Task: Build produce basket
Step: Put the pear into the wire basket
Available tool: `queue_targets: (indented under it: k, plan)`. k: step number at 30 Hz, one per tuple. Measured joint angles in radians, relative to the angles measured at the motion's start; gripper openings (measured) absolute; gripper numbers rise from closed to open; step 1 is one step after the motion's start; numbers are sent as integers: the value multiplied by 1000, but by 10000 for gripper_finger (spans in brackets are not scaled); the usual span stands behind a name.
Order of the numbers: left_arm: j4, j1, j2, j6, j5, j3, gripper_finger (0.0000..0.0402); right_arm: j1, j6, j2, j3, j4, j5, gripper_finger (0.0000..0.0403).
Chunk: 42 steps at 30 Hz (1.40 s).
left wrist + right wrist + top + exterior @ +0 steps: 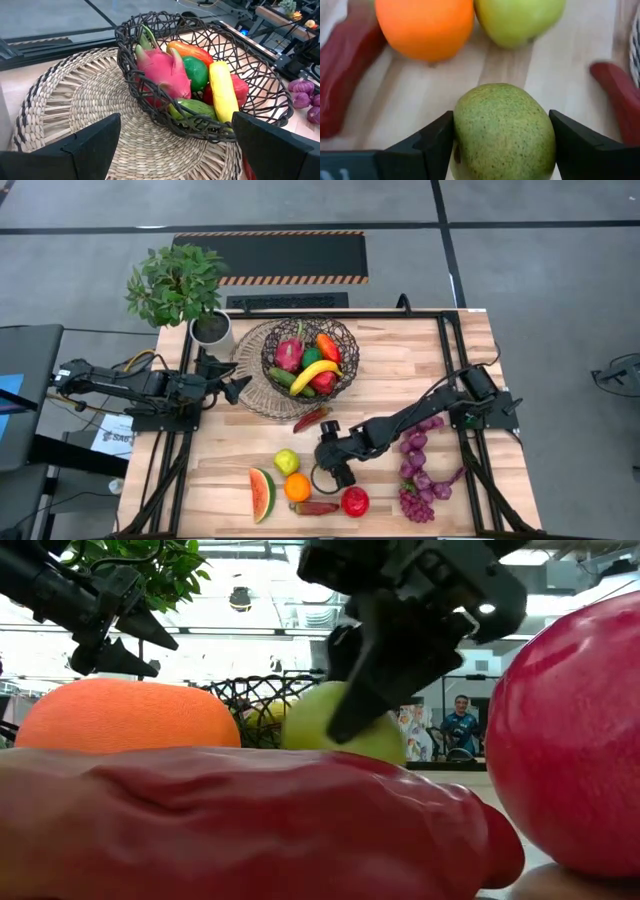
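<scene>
I had the right gripper fingers clamped on the speckled green pear, destined for the dark wire basket; left fingers hung open, waiting.

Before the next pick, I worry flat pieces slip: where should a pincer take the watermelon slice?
Probably from above, across its middle: the watermelon slice lies flat, so one finger meets the curved rind, the other the straight edge.

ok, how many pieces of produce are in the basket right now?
6 showing in the basket: dragon fruit, cucumber next to it, banana in the middle, red pepper under the banana, green pepper and orange pepper beside the dragon fruit. More may be hidden underneath.
</scene>
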Motion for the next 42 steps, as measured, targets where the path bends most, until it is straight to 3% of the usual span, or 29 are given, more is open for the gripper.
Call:
queue_targets:
  k: [8,14,16,21,26,33,42]
  plan:
    - [-8,0,0,-3,0,0,368,-30,-64,-236,1,22,3,280]
    - [-8,0,0,-3,0,0,368,-114,-189,-432,3,-64,274,280]
    - [-8,0,0,-3,0,0,368,-170,-200,-462,3,-104,295,280]
    - [-8,0,0,-3,0,0,368,-304,-228,-467,3,-165,285,281]
    - [-11,0,0,-4,0,0,368,-411,-264,-415,-69,-172,166,281]
    - [-40,0,0,-12,1,-1,368,-526,-239,-394,-155,-122,110,285]
    - [-36,0,0,-11,2,-1,368,-589,-195,-402,-183,-129,61,348]
